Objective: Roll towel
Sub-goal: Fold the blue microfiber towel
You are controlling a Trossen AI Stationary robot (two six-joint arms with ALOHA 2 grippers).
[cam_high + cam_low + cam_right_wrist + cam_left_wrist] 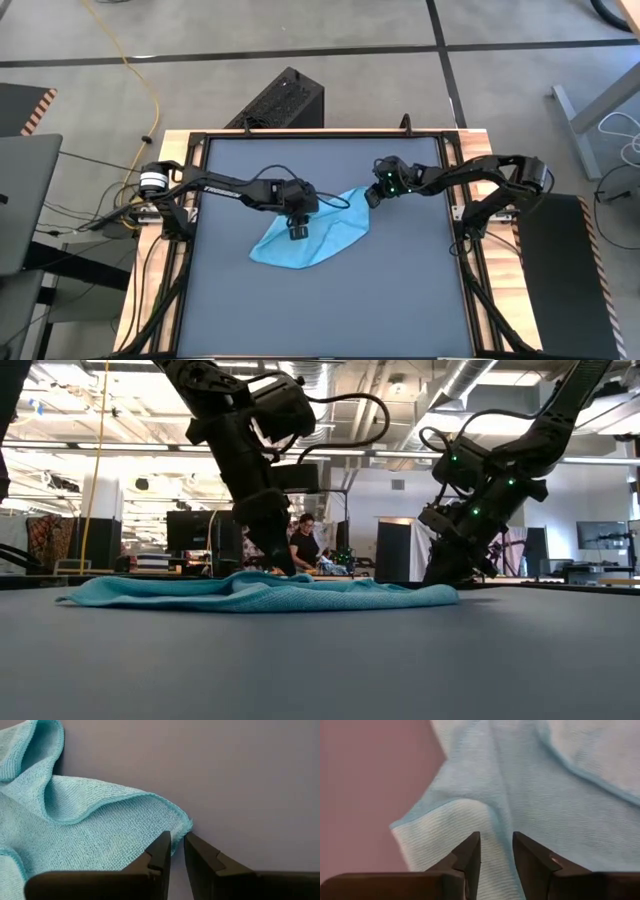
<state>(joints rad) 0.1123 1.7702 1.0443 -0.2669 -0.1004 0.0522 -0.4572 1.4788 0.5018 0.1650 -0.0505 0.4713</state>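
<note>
Behind the towel (250,592) — low view only — a person (303,546) stands.

The towel (312,240), a small plain sky-blue cloth, lies low and rumpled in soft folds on the table, its middle directly under the left gripper (297,232) and its far corner just at the open fingers of the right gripper (371,197).

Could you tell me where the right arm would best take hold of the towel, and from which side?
Probably at the towel's hemmed corner, which lies flat and free on the bare table. The right gripper is at that corner, so coming from above with fingers astride the edge looks best. The left gripper is over the cloth's middle.
</note>
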